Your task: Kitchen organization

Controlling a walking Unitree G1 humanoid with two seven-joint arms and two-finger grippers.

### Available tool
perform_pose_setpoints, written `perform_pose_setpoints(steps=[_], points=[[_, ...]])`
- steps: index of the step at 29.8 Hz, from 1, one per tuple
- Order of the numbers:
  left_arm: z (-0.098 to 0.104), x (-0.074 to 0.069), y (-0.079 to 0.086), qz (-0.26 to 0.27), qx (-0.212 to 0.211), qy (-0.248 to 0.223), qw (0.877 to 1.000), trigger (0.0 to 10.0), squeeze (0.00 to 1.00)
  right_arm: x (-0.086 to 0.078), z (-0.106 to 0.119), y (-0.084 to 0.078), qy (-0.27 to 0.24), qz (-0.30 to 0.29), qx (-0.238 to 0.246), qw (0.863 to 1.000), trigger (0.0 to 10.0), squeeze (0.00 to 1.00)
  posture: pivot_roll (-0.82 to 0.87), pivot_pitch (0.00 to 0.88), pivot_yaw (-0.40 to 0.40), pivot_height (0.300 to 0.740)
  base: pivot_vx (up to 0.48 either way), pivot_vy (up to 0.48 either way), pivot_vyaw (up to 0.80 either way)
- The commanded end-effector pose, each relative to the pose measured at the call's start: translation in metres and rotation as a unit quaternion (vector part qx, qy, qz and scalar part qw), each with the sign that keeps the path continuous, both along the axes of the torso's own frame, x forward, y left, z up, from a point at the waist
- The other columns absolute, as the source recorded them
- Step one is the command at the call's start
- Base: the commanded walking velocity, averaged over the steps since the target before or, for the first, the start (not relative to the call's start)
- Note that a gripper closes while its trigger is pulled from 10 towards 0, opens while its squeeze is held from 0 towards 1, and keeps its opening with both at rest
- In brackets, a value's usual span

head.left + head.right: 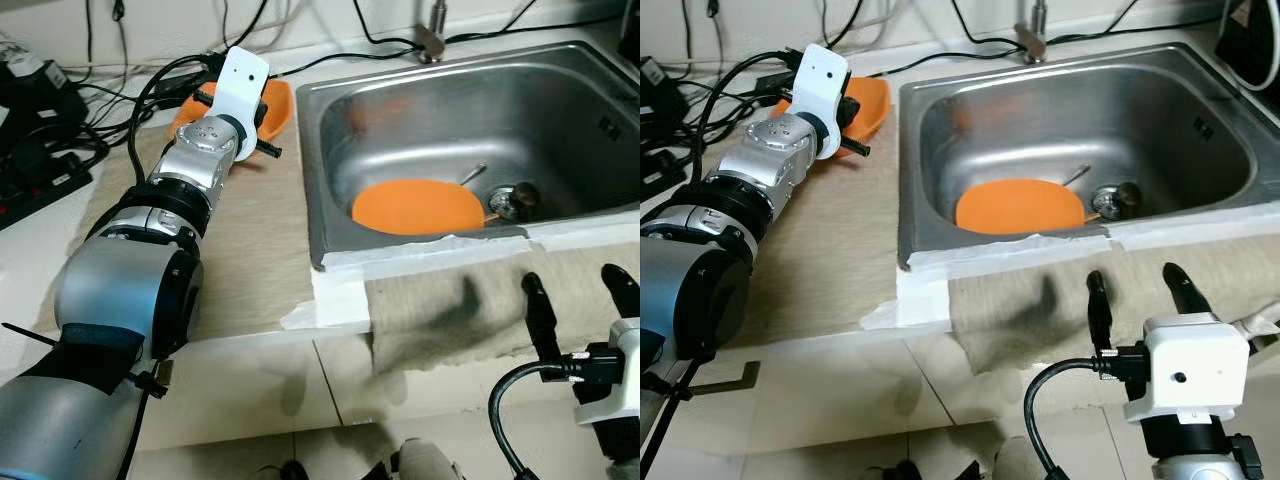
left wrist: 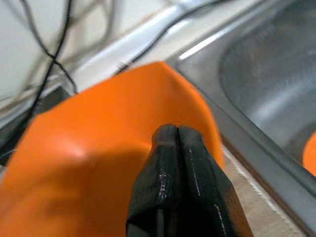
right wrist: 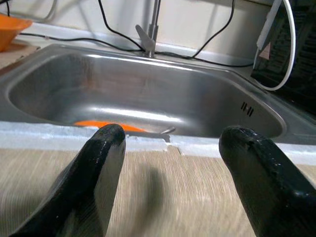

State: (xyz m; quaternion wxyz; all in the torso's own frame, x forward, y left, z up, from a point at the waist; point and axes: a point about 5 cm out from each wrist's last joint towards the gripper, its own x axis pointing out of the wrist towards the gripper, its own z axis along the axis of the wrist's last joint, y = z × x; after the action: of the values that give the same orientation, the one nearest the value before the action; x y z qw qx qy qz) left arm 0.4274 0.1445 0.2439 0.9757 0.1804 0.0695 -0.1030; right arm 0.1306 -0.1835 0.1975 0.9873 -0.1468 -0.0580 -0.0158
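Left gripper (image 2: 177,143) pinched closed over orange bowl (image 1: 275,108) at 11 o'clock, beside sink (image 1: 330,160) rim. Right gripper (image 3: 170,163) spread wide, empty, hovers over cloth (image 1: 450,310) at 5 o'clock. Orange plate (image 1: 418,206) flat in basin.

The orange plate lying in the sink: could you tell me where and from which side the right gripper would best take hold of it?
The orange plate lies flat on the sink floor beside the drain, so only its thin rim offers a hold. The open right gripper, hovering before the sink's front edge, should probably come down from above and pinch the rim on the drain side, where there looks to be more room than against the front wall.
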Motion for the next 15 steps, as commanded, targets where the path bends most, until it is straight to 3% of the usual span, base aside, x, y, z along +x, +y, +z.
perform_pose_setpoints(steps=[1,15], points=[[-0.011,-0.002,0.006,0.008,0.012,0.028,1.0,10.0,0.0,-0.002,0.005,0.002,-0.008,0.01,0.003,1.0,10.0,0.0,-0.52,0.133,0.162,0.732,0.0,0.0,0.0],[-0.022,-0.005,0.018,0.024,-0.008,0.073,0.997,10.0,0.0,0.001,0.005,0.0,0.003,0.026,0.005,1.0,10.0,0.0,-0.49,0.142,0.139,0.732,0.0,0.0,0.0]])
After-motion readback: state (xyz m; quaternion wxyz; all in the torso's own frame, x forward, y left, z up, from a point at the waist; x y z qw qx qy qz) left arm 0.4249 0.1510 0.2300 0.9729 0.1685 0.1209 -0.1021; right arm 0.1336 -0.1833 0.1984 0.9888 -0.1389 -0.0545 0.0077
